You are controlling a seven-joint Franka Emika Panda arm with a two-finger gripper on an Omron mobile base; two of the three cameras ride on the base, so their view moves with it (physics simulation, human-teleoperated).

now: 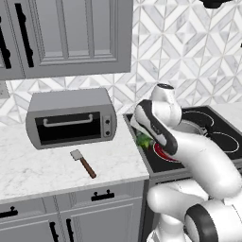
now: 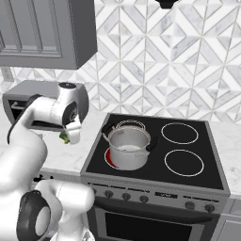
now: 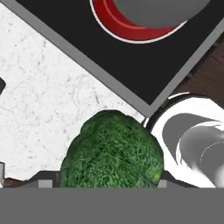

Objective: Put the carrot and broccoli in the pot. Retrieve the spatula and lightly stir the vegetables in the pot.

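Claw was pinching the broccoli. Fingertips were hidden behind the floret in the hand view, so contact sides couldn't be made out, but the green head sat right at the claw's mouth and was lifted off the counter. In the right base view the broccoli showed as a small green patch under the white hand, above the marble counter just left of the stove. In the left base view a bit of green peeked out beside the arm's dark forearm band, near the stove's left edge.

Below the broccoli in the hand view: white marble counter, then the stove's grey rim and black glass, with the lit red burner at the top and the pot's grey underside over it.

Pot stood upright on the front-left burner, red ring glowing around its base, side handles visible. Couldn't tell from these views what was inside it. Carrot couldn't be picked out.

Spatula lay flat on the counter in front of the toaster oven, blade toward the oven, wooden handle pointing toward the counter's front edge, well apart from the claw. Grey wall cabinets hung above the oven; patterned tile backsplash behind the stove.
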